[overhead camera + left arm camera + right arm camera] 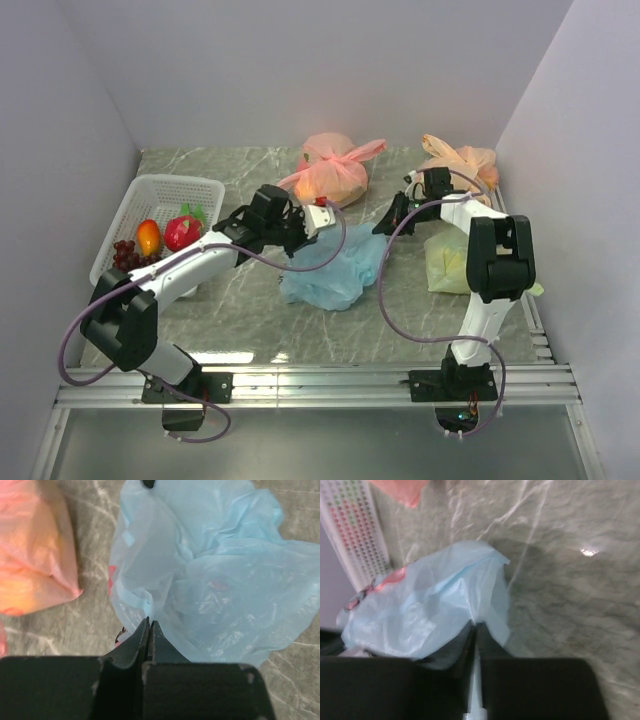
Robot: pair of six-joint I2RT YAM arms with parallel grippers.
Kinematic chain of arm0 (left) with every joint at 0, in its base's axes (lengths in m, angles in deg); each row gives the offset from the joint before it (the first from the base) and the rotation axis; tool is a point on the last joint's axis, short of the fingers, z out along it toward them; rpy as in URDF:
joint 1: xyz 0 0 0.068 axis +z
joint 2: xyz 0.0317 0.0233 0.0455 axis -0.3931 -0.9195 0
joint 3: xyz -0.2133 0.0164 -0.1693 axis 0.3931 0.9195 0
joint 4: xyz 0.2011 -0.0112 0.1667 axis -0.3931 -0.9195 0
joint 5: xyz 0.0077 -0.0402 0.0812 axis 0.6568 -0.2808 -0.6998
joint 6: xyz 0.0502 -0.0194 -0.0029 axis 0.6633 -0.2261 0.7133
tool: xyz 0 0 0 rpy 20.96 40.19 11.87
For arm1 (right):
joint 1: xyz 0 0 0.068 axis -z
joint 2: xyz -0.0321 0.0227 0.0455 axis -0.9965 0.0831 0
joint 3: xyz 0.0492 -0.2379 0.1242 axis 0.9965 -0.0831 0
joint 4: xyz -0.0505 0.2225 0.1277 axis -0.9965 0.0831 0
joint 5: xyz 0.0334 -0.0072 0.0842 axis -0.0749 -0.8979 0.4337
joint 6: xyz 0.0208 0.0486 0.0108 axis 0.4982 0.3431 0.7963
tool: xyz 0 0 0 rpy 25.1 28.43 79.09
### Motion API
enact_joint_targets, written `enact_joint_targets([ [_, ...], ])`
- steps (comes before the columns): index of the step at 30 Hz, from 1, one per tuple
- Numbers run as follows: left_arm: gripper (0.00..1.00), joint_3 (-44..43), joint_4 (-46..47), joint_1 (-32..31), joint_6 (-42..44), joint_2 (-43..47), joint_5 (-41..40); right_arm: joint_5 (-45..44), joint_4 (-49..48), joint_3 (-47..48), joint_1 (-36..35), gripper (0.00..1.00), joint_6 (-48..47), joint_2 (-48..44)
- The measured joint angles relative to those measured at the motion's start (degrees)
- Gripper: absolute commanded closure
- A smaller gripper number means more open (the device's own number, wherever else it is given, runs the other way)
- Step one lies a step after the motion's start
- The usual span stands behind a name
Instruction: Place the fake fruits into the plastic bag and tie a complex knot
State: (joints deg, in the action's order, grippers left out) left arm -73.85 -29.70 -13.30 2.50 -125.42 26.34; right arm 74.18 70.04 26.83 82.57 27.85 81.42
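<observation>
The light blue plastic bag (335, 272) lies crumpled on the table between my arms. My left gripper (303, 226) is shut on its left edge, with the film pinched at the fingertips (149, 624). My right gripper (390, 221) is shut on its right edge, and a strip of blue film runs between the jaws in the right wrist view (475, 626). The orange fruit (148, 237), the red dragon fruit (182, 231) and the dark grapes (125, 255) lie in the white basket (175, 187). The dark green fruit and a knot on the blue bag are out of view.
A tied pink-orange bag (335, 168) sits behind the blue bag and also shows in the left wrist view (35, 555). Another pink-orange bag (462, 158) is at the back right. A yellow-green bag (448, 263) lies by the right arm. Walls close in left, back and right.
</observation>
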Motion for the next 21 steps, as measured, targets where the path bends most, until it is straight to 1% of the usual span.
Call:
enact_joint_targets([
  [2,1.0,-0.07,-0.59,2.21,-1.42,0.76,0.72,1.97,0.87,0.52,0.68,1.0,0.24,-0.57],
  [4,1.0,-0.5,-1.6,6.03,-3.43,2.03,1.64,3.41,1.46,0.81,2.78,1.0,0.02,-2.25],
  [7,1.0,-2.23,-0.96,12.11,-8.57,3.5,7.48,9.92,4.5,1.55,6.34,1.0,0.28,-7.91],
  [11,1.0,-2.82,-1.22,14.05,-13.6,8.41,12.46,12.66,5.75,3.37,6.95,1.0,-1.31,-17.31],
  [13,1.0,-3.17,-0.7,14.23,-16.02,10.88,12.83,13.16,4.57,3.41,6.95,1.0,-1.01,-21.59],
  [15,1.0,-5.75,-0.57,14.43,-17.16,11.5,12.41,13.31,3.26,4.94,6.82,1.0,-0.59,-23.32],
  [18,1.0,-11.17,0.22,15.04,-16.04,9.99,11.37,12.96,1.11,9.88,5.97,1.0,-2.95,-22.77],
  [20,1.0,-11.93,0.42,15.41,-12.55,10.08,11.13,11.96,0.66,10.67,4.42,1.0,-8.74,-23.61],
  [21,0.98,-11.19,0.2,15.43,-9.99,10.54,10.95,11.32,1.27,10.38,3.52,1.0,-12.39,-24.48],
])
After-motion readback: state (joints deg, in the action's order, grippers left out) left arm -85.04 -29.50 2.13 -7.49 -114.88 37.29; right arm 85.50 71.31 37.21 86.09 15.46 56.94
